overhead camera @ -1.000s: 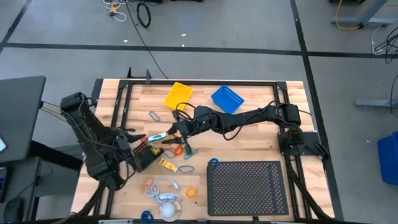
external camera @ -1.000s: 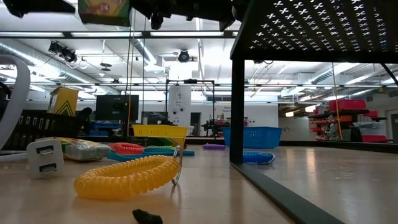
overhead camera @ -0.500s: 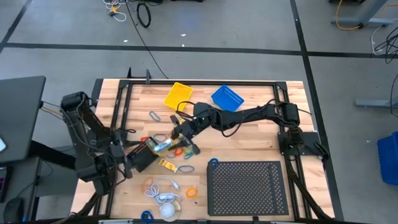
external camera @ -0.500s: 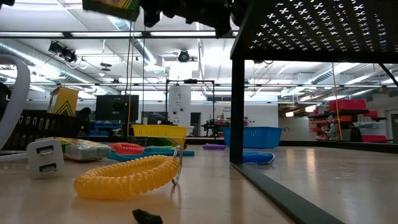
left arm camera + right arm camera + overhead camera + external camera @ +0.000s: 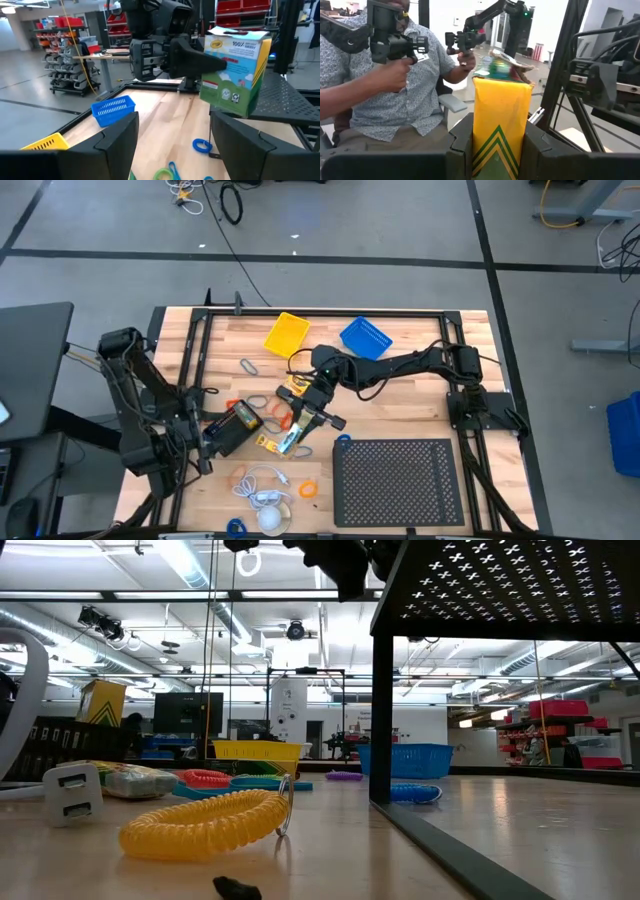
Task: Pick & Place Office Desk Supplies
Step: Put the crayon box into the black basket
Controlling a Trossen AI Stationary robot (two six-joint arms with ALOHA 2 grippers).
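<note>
While right hand [image 5: 300, 433] grips crayon box [image 5: 291, 441] beside black tray [image 5: 400, 480] edge, left hand [image 5: 205, 448] gapes, well apart.

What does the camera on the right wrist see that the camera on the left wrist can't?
Only the right wrist view shows a person holding black handles beyond the table. Only the left wrist view shows the blue basket and a blue loop on the table. Both show the crayon box clamped in the right gripper.
</note>
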